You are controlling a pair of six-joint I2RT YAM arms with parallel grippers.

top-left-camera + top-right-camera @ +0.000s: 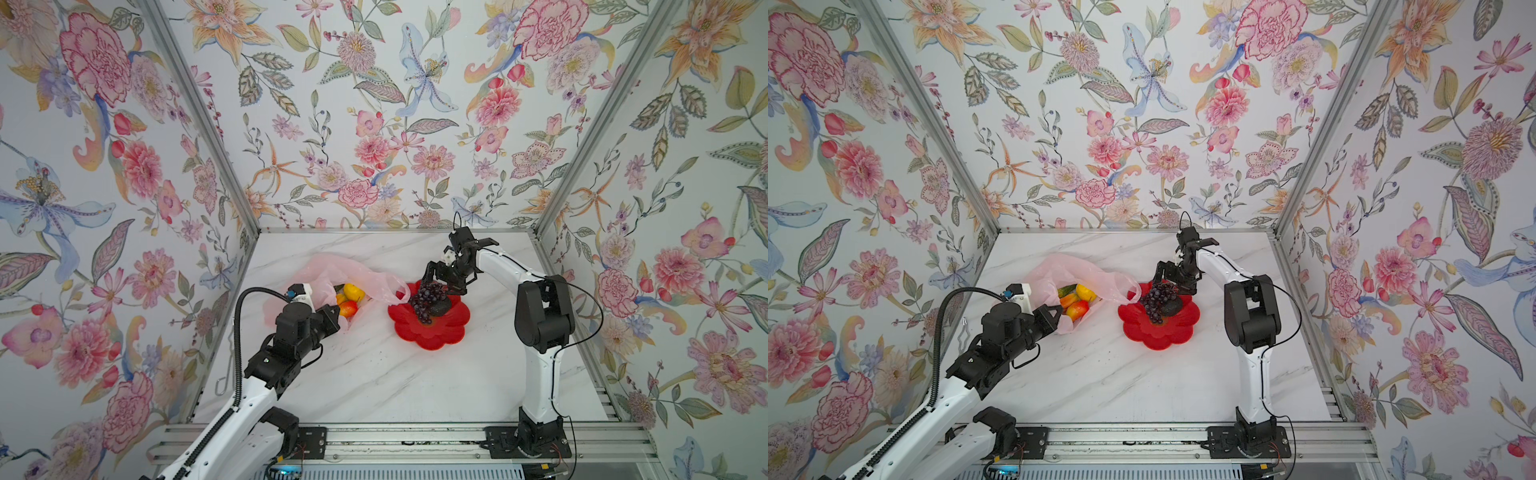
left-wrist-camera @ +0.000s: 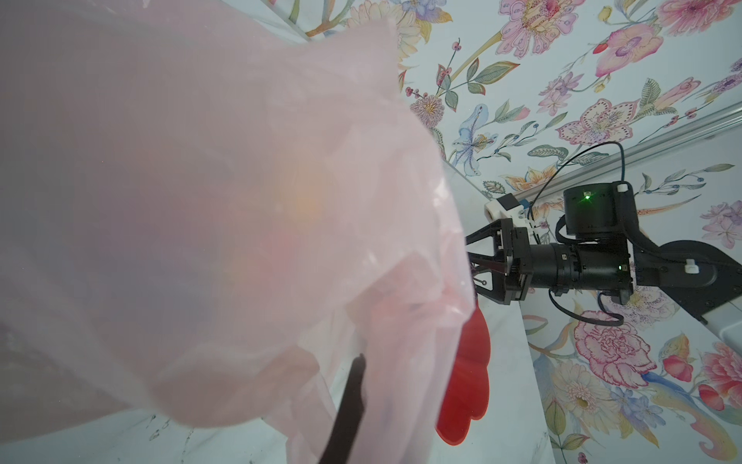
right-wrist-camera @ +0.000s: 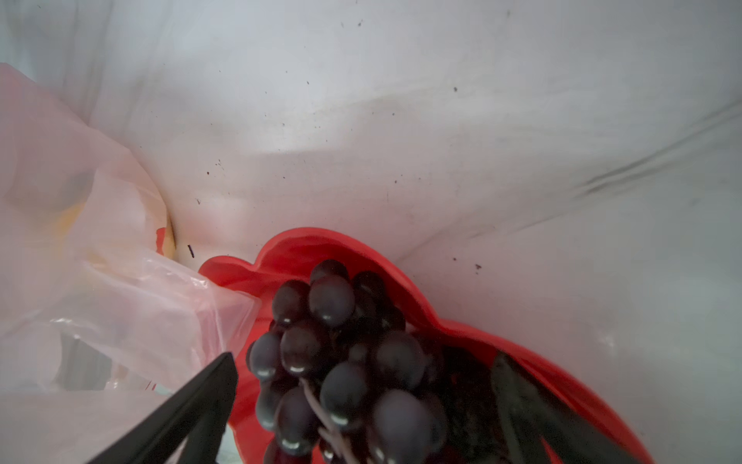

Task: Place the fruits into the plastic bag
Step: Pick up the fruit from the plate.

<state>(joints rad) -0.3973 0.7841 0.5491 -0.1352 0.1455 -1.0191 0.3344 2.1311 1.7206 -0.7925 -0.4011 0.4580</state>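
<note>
Right wrist view: grape bunch (image 3: 331, 301) sits between spread jaws of right gripper (image 3: 363, 359); left gripper (image 1: 333, 314) clamped on plastic bag (image 1: 328, 270).

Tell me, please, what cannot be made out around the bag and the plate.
- Left gripper: jaws covered by the plastic bag in the left wrist view.
- Fruits: those deeper in the bag are hidden by its film in both top views.
- Dark lump beside the grape bunch: too shadowed to identify in any view.
- Right gripper: whether its fingers touch the grapes is too blurred in the right wrist view.
</note>
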